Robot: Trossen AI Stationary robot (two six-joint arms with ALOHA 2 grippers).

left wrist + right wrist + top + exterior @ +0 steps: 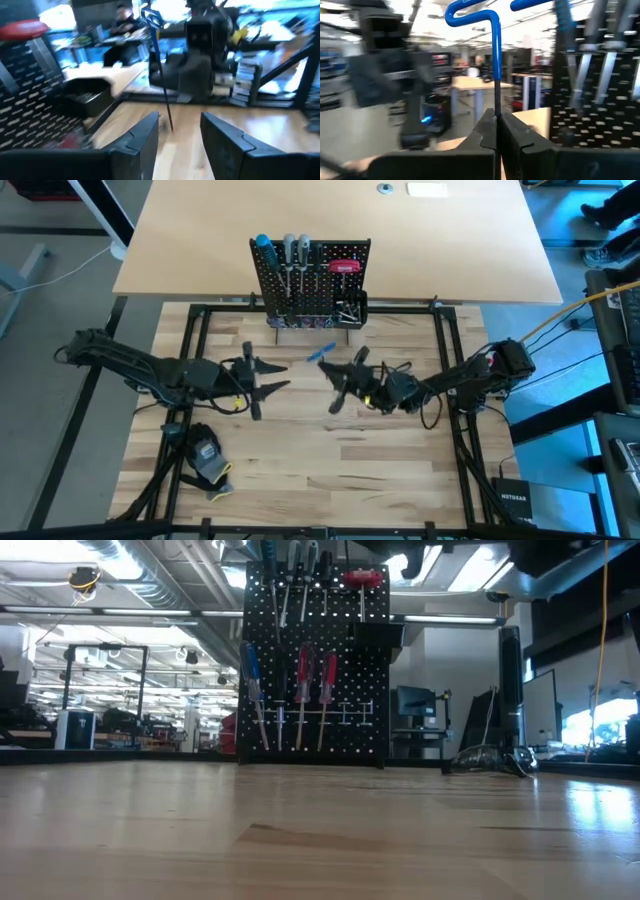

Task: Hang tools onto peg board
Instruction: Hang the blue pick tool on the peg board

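Note:
The black peg board (310,280) stands upright at the table's far middle. On it hang a blue-handled screwdriver (263,246), grey-handled ones (296,248) and a red T-handle (343,267); the low view shows more blue and red ones (303,690) lower down. My right gripper (335,372) is shut on a blue T-shaped key (322,352) in front of the board. My left gripper (283,377) faces it from the left, open and empty, its fingers (145,137) apart. My right gripper pinches the key's dark shaft (496,109) between its two fingers, below the blue sleeve. The fingers come about level from the table's right and lie across the shaft. The key stands upright above them, blue handle (470,14) on top, lifted clear of the table.
A black-and-yellow glove (207,458) lies near the table's front left. A small black bin (350,308) with silver bits hangs at the board's lower right. Bare wooden tabletop (330,460) spreads between the arms and the near edge.

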